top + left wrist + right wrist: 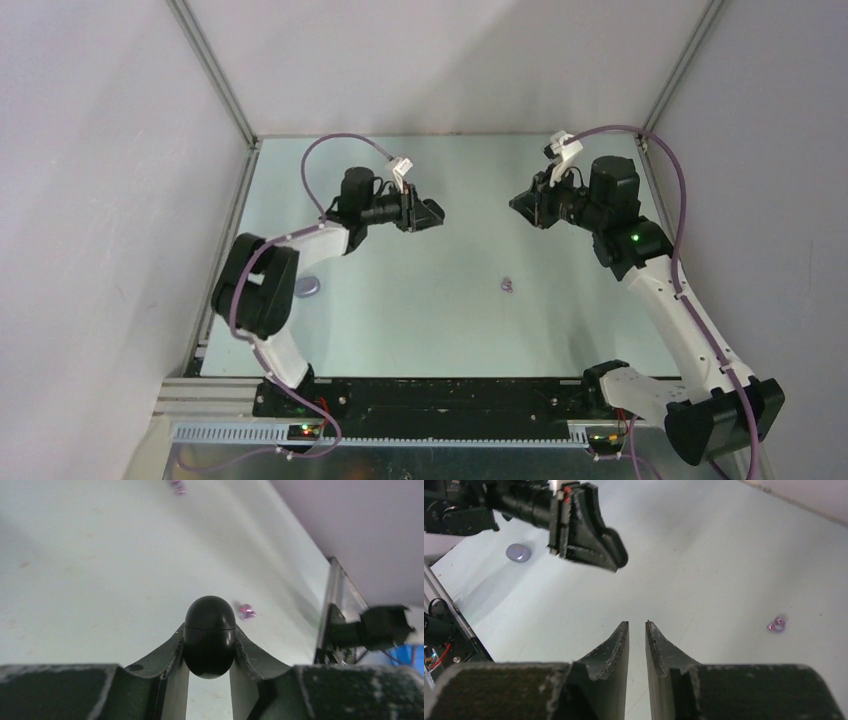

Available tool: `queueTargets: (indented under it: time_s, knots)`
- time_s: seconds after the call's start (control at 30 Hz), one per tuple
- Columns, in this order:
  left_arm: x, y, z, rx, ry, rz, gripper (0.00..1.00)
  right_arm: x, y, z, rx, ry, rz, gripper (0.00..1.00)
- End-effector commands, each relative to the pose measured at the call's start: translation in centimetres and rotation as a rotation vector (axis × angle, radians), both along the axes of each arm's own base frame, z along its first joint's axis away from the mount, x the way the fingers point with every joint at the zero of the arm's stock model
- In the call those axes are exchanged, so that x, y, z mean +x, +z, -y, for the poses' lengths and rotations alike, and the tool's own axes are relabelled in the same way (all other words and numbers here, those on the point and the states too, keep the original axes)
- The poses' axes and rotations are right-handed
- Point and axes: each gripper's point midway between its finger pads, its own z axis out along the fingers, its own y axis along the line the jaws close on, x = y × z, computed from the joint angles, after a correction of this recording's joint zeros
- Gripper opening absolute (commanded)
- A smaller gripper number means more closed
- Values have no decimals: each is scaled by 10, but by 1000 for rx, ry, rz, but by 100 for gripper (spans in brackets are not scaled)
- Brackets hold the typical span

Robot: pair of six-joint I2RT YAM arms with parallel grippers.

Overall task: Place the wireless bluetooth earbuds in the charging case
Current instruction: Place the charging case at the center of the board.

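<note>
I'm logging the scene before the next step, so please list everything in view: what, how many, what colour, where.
black case: one, glossy black, clamped between the left fingers.
pale purple case: one, lilac, on the table beside the left arm.
earbuds: small purple cluster, mid-table; the left wrist view shows a second pinkish piece farther off; exact count unclear.
table: one, pale grey-green.
left fingers: black, shut on the black case.
right fingers: black, nearly closed, holding nothing.
</note>
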Motion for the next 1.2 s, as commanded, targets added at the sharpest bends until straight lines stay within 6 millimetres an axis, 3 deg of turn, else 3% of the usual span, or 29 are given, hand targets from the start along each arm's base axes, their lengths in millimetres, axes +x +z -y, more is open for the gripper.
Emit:
queueTargets:
  time_s: [0.0, 0.03, 0.07, 0.3, 0.47, 0.63, 0.67, 0.73, 0.77, 0.83, 1.0, 1.17]
  knots:
    - [49, -30, -13, 89, 154, -114, 0, 8, 12, 6, 40, -40, 51, 23]
    - [52, -31, -11, 83, 155, -139, 0, 10, 10, 8, 38, -46, 49, 23]
    - [54, -47, -10, 92, 155, -183, 0, 11, 9, 8, 37, -49, 49, 24]
    - [66, -102, -5, 104, 214, -404, 8, 15, 3, 9, 27, -50, 46, 25]
    - [70, -126, -12, 146, 285, -487, 16, 12, 3, 9, 24, -43, 53, 27]
    - [69, -136, -17, 172, 321, -549, 42, 8, 3, 11, 24, -43, 64, 28]
    - [70, -135, -17, 174, 323, -551, 46, 8, 4, 11, 25, -42, 66, 28]
    - [67, -135, -19, 182, 330, -555, 69, 7, 4, 11, 25, -41, 69, 28]
    - [66, -134, -20, 184, 333, -553, 89, 7, 4, 11, 24, -40, 70, 28]
    - [63, -131, -23, 190, 331, -550, 98, 7, 4, 11, 23, -44, 72, 29]
    - [52, -114, -34, 208, 291, -519, 100, 7, 5, 13, 19, -49, 80, 29]
    - [32, -85, -64, 275, 226, -386, 99, 7, 5, 14, 16, -49, 88, 29]
